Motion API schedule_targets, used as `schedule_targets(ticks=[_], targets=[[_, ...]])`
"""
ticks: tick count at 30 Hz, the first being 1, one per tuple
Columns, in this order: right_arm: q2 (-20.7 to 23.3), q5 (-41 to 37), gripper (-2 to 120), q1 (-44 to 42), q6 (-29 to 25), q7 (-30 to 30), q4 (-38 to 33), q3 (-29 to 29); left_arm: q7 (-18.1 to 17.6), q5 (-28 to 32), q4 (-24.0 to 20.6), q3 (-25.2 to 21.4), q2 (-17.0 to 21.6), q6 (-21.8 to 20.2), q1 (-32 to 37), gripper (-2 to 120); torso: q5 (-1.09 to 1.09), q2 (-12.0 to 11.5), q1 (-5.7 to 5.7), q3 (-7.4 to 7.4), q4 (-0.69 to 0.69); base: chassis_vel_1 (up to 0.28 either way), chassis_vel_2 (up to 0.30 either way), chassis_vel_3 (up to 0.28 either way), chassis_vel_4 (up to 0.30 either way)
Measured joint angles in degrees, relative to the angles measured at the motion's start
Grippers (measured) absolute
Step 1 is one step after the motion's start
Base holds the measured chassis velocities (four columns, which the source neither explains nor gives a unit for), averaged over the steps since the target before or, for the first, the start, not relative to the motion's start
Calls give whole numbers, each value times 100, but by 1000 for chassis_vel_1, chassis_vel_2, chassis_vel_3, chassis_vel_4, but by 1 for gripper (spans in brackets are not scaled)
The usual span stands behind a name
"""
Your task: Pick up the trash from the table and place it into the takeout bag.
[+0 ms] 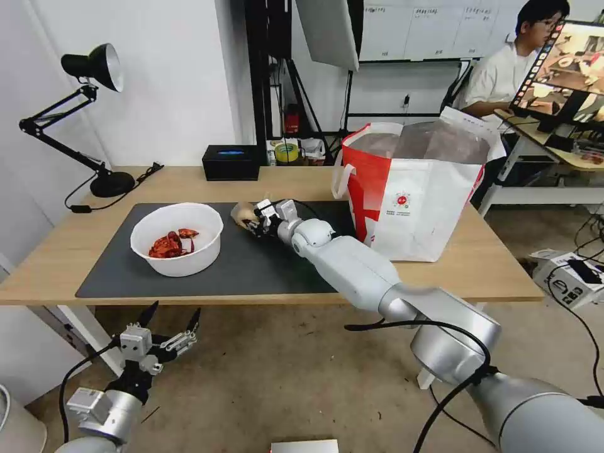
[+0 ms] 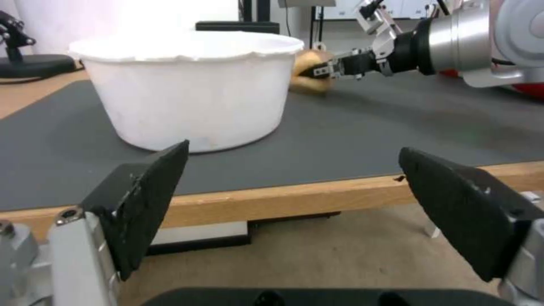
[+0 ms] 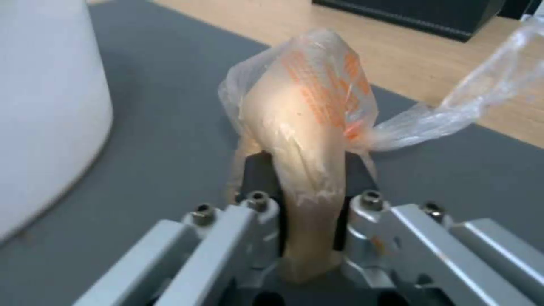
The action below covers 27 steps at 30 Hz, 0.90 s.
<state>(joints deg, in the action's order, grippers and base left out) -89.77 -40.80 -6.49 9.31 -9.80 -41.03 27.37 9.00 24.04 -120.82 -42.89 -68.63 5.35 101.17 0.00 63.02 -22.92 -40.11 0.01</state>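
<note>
On the dark mat of the table (image 1: 75,245), my right gripper (image 1: 253,218) is shut on the small clear bag with the beige ball (image 1: 241,214) (image 3: 306,123) (image 2: 309,78), squeezing it between the fingers. The white round bowl with red scraps (image 1: 177,238) (image 2: 193,85) sits on the mat just left of it. Right of the arm, at the mat's far end, stands the red-and-white takeout bag (image 1: 415,195), its foil-lined mouth open. My left gripper (image 1: 168,332) (image 2: 295,204) hangs open just in front of the table's front edge, facing the bowl.
A black desk lamp (image 1: 94,113) stands at the table's back left and a black rectangular box (image 1: 231,162) at the back middle. A second desk with a monitor (image 1: 566,69) is beyond the bag at right. Cables and a small device (image 1: 569,274) lie on the floor at right.
</note>
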Motion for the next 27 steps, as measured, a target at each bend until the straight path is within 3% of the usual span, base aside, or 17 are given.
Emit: schedule_targets(ticks=[6,9,12,13,14,17,27], targets=[[413,-151,5,-214,115,264,-859,-124,-2,43,-48,-49,15,1,21,100,0,0,0,0,-1,0,0,0,0],[1056,-339,5,-428,211,511,-1845,-96,-2,44,-50,-54,9,11,37,100,1,0,0,0,-2,0,0,0,0],[1343,-403,5,-533,243,607,-2290,-91,-1,40,-48,-44,5,19,36,100,2,0,0,0,-3,0,0,0,0],[1721,-466,5,-697,269,720,-2850,-121,-1,29,-40,-16,4,28,29,100,1,0,0,0,-2,0,0,0,0],[1721,-466,5,-697,269,720,-2850,-121,-1,29,-40,-16,4,28,29,100,1,0,0,0,-2,0,0,0,0],[2252,-506,5,-1019,277,837,-3790,-379,-2,13,-45,37,6,29,7,100,1,1,0,1,-2,0,0,0,0],[3017,-533,5,-1569,131,1001,-5167,-1137,-8,-6,-69,74,8,29,12,100,2,1,0,0,-2,0,0,0,0]])
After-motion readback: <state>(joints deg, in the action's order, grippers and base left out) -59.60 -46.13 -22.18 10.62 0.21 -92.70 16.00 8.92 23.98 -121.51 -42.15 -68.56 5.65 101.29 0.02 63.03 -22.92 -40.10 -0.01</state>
